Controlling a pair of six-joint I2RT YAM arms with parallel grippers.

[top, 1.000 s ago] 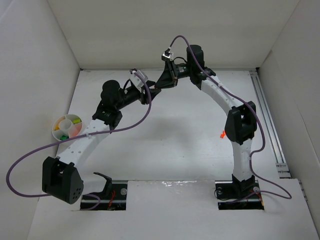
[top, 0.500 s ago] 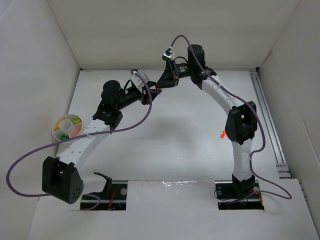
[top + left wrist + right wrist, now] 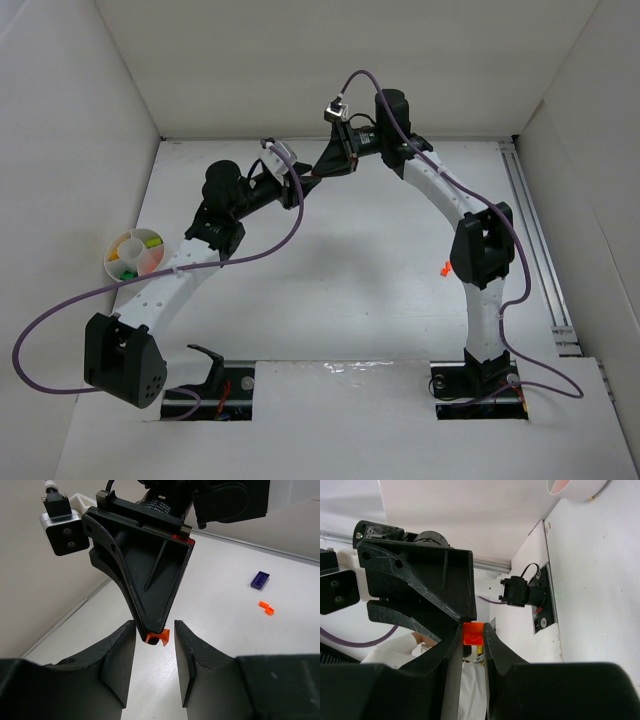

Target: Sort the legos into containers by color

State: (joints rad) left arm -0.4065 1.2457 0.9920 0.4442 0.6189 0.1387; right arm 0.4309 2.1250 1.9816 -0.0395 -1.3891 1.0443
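divided round container (image 3: 127,243) with yellow, green and orange legos (image 3: 152,238)

One container (image 3: 130,252) is sitting out. One purple-blue brick (image 3: 260,579), one loose orange clump (image 3: 270,611) and one held orange brick (image 3: 157,637) are showing.

No text, label, brand or number can be read anywhere.

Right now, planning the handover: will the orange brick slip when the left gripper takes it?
Probably stiff: the orange brick looks square while pinched in the right gripper. Likely light, being far smaller than the fingers. It could twist, since little of it shows between the left gripper's open jaws.
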